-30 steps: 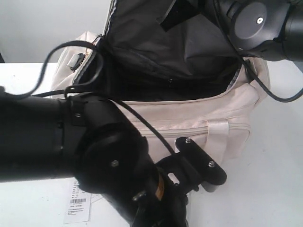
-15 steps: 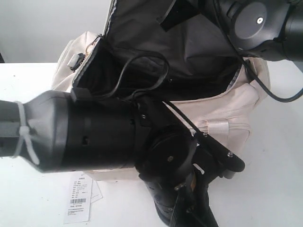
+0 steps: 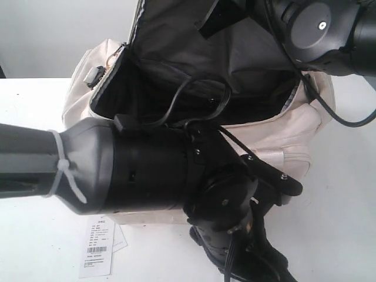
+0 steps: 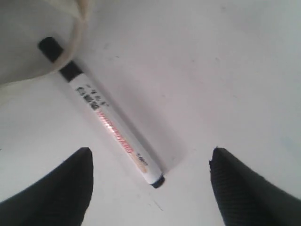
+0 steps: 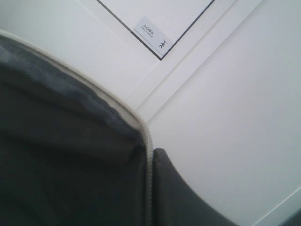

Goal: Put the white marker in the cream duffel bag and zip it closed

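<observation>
Left gripper (image 4: 150,151) hangs over the white tabletop (image 4: 225,70), jaws wide apart, nothing in them. The slim white marker (image 4: 113,127) with red print and a black cap lies flat on the table in the gap between the two black fingers (image 4: 56,190). It is angled across the opening and nearer one finger than the other. Neither finger touches it. Its capped end pokes out past the fingertips and runs under a shiny cream strap loop (image 4: 77,33).

The large soft cream duffel bag (image 3: 282,141) sits on the table, top open, grey lining (image 3: 235,59) showing. Its curved flap stands upright at the back. The bulky black left arm (image 3: 147,176) crosses in front of the bag and hides most of its front.

Right gripper (image 5: 150,160) is up at the flap, jaws closed tight on the flap's piped edge. Only one dark finger (image 5: 183,193) shows; the other is behind the fabric.

A white paper barcode tag (image 3: 97,249) lies on the table by the bag's front corner, below the left arm.
</observation>
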You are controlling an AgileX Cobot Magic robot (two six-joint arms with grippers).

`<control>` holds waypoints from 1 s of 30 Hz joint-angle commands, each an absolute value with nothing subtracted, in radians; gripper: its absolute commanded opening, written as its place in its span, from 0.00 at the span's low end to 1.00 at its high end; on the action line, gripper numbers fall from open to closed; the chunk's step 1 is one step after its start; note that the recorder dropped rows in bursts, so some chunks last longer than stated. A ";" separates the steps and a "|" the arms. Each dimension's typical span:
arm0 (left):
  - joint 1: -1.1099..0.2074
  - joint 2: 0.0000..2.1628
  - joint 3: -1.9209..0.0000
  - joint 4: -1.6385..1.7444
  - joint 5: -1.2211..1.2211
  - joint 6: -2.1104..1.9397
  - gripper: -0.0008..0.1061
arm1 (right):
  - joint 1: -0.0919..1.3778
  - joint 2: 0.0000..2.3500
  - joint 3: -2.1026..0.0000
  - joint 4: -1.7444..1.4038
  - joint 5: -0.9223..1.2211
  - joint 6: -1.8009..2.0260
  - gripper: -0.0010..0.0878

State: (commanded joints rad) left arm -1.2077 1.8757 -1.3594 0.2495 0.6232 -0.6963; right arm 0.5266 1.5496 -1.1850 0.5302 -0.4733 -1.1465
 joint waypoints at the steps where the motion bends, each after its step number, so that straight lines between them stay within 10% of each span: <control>1: -1.208 1.885 -1.359 0.266 0.626 -0.718 0.67 | 0.527 1.550 -1.185 0.530 -0.473 -1.146 0.01; 30: -1.208 1.968 -1.359 0.232 0.540 -0.767 0.63 | 0.527 1.550 -1.185 0.530 -0.473 -1.146 0.01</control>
